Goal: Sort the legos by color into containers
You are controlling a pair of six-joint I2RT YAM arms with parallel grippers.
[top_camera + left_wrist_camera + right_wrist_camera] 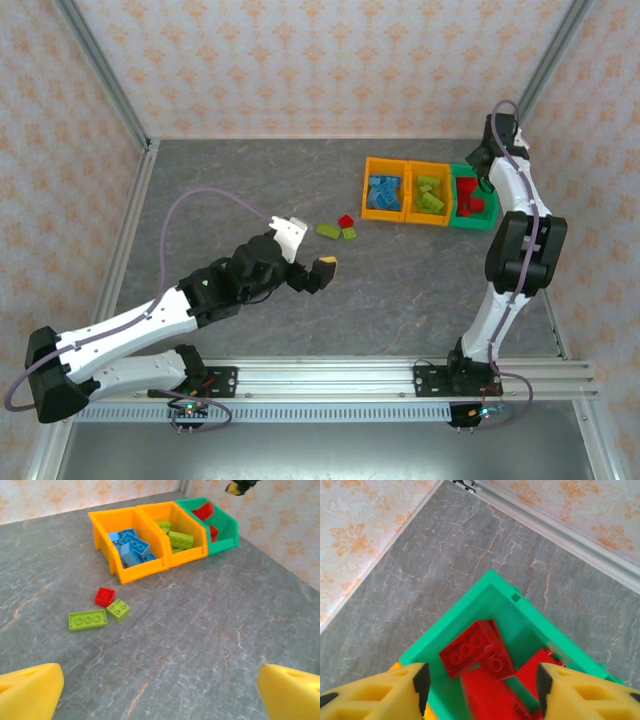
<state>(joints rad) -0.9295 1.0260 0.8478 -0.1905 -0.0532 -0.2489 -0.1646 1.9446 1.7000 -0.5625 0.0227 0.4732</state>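
Over the green bin [520, 620], your right fingers [405, 690] stand apart above red bricks [475, 655]. Your left fingers [30, 690] gape wide open, and three loose bricks [118, 609] lie on the table [200, 645] ahead.

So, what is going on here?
Two arms sort legos by color. The right gripper hangs open over the green bin, which holds red bricks. The left gripper, open and empty, faces three loose ones on the table: a red brick, a square lime brick, a long lime brick. The orange bins hold blue bricks and lime bricks.
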